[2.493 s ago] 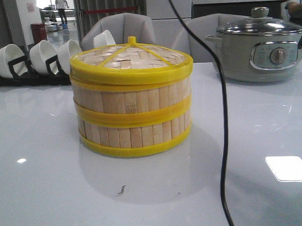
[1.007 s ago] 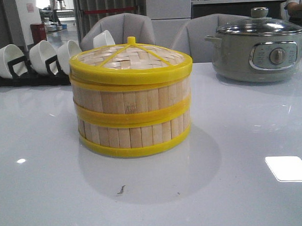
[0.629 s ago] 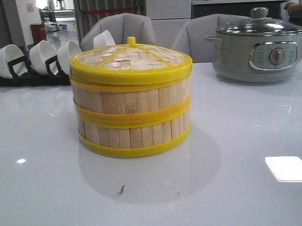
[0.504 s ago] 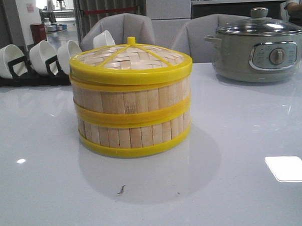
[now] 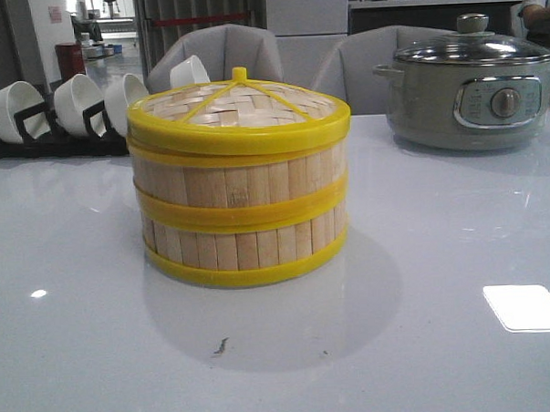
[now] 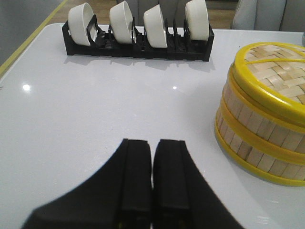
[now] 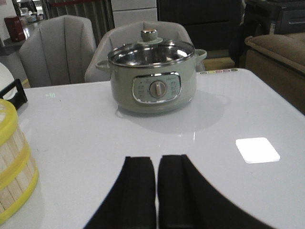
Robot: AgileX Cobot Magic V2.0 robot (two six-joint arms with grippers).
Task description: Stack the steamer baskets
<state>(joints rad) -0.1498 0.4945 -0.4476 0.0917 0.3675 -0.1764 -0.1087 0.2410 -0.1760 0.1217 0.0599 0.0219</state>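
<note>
Standing lidded and stacked, steamer baskets, no readable writing; left tool and right tool pressed together, empty

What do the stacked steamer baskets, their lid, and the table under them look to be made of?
Steamer baskets: walls of upright pale bamboo-like slats, matte; the bright yellow rims look like smooth plastic. Lid: woven pale strips inside a yellow rim, probably the same materials. Table: white and glossy, mirroring lights and the stack; glass or lacquer, hard to tell.

Stack: table centre, open tabletop on all sides. Bowl rack: behind-left, near stack. Pot: behind-right, well apart.
</note>
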